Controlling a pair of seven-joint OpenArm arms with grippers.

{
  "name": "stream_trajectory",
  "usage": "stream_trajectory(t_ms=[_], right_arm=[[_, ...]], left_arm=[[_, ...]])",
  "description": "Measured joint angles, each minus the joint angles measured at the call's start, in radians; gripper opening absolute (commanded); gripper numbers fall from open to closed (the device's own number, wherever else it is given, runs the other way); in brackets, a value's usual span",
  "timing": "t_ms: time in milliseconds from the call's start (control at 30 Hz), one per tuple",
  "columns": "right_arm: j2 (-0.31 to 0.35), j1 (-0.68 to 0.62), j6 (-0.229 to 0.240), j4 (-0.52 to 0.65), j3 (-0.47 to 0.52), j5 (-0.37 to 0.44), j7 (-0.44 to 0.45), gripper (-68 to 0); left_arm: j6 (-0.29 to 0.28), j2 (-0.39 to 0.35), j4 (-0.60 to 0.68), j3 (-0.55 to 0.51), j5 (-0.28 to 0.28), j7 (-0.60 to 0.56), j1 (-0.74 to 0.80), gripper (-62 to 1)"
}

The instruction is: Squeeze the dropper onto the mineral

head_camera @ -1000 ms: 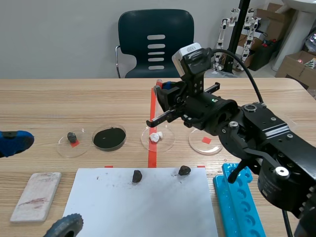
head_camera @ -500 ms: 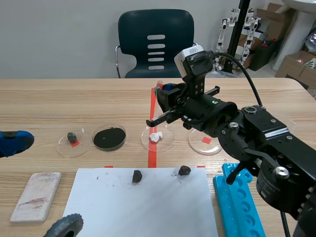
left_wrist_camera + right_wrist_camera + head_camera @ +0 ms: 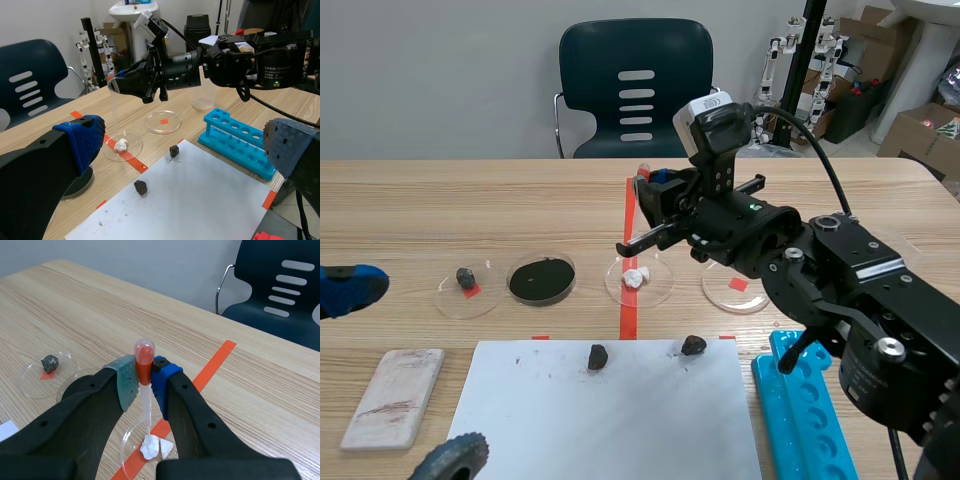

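My right gripper (image 3: 144, 381) is shut on a clear dropper (image 3: 145, 405) by its bulb, which holds red liquid (image 3: 144, 353). The dropper hangs upright with its tip right above a white mineral (image 3: 150, 446) lying in a clear dish (image 3: 129, 439) on the orange tape line. The scene view shows the right gripper (image 3: 650, 197) raised over that mineral (image 3: 636, 277). The left wrist view shows the same dropper (image 3: 115, 117) above the mineral (image 3: 120, 145). My left gripper (image 3: 182, 134) is open and holds nothing, raised above the table's near left.
Two dark rocks (image 3: 598, 356) (image 3: 693, 345) lie on a white sheet (image 3: 610, 420). Left of the mineral's dish stand a dish of black powder (image 3: 541, 280) and a dish with a dark rock (image 3: 467, 277). An empty dish (image 3: 735, 285), blue rack (image 3: 805, 410) and white tile (image 3: 392, 395) are nearby.
The right arm has held the dropper in the same spot. The left arm has not moved.
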Motion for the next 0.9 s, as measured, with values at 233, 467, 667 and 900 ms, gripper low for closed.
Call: stream_trajectory(t_ms=[233,467,667,900], right_arm=[[0.0,0.0,0.0,0.0,0.0,0.0,0.0,-61.6],[0.0,0.0,0.0,0.0,0.0,0.0,-0.008,-64.3],[0.0,0.0,-0.003,0.0,0.0,0.0,-0.018,-66.5],[0.0,0.0,-0.027,0.0,0.0,0.0,-0.023,-66.5]], left_arm=[[0.0,0.0,0.0,0.0,0.0,0.0,0.0,1.4],[0.0,0.0,0.0,0.0,0.0,0.0,0.0,1.4],[0.0,0.0,0.0,0.0,0.0,0.0,0.0,1.4],[0.0,0.0,0.0,0.0,0.0,0.0,0.0,1.4]])
